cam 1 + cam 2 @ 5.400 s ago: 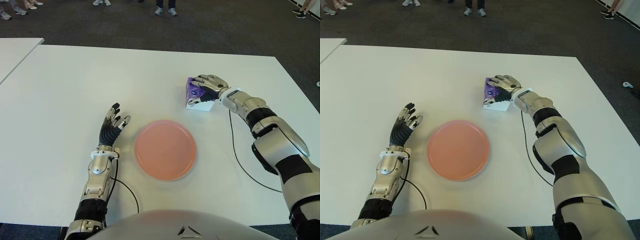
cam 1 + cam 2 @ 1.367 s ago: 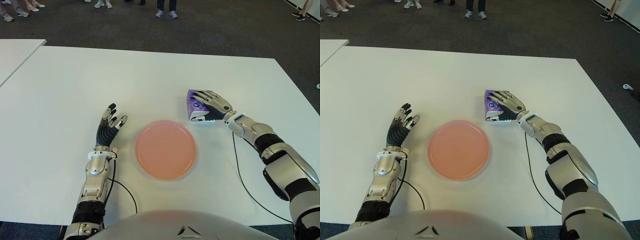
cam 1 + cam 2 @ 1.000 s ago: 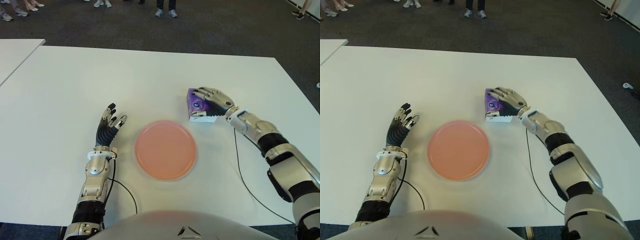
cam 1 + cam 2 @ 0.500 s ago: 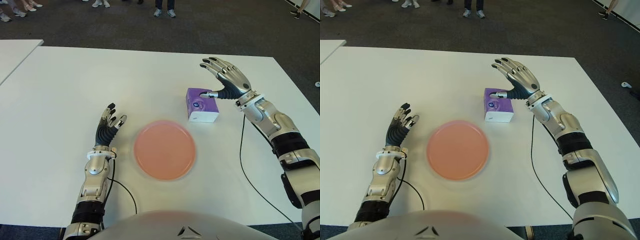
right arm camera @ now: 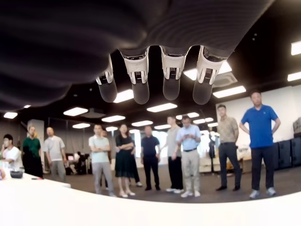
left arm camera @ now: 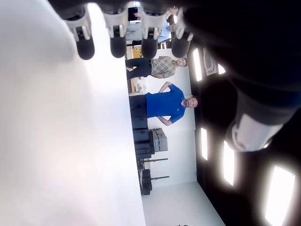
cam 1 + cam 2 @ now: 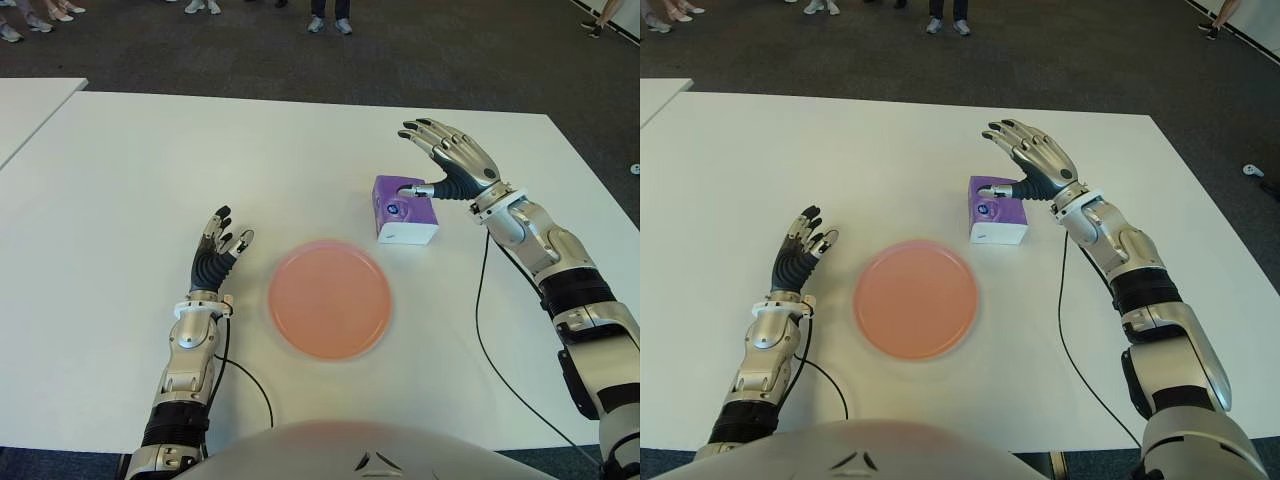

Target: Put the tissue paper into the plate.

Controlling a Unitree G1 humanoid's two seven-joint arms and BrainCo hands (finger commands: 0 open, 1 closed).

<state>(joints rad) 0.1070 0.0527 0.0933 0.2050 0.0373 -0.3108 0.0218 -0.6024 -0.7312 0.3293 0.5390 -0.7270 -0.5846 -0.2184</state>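
Hovering above the tabletop's (image 7: 120, 150) right half, the right hand (image 7: 455, 160) is seen with its fingers (image 7: 430, 130) spread wide and nothing held; its thumb tip is at the top face of the tissue paper (image 7: 404, 211), though contact cannot be confirmed. The tissue paper, a purple and white box, is set on the bare tabletop, toward the right edge and roughly midway between the far and near edges. It is placed just beside the pink plate (image 7: 329, 299), off that plate's far right rim and not touching it. The plate is positioned near the middle of the near edge, with nothing in it. The left hand (image 7: 217, 250) is shown to the left of the plate, fingers extended and relaxed, gripping nothing. A row of standing people (image 5: 188, 155) is visible in the right wrist view.
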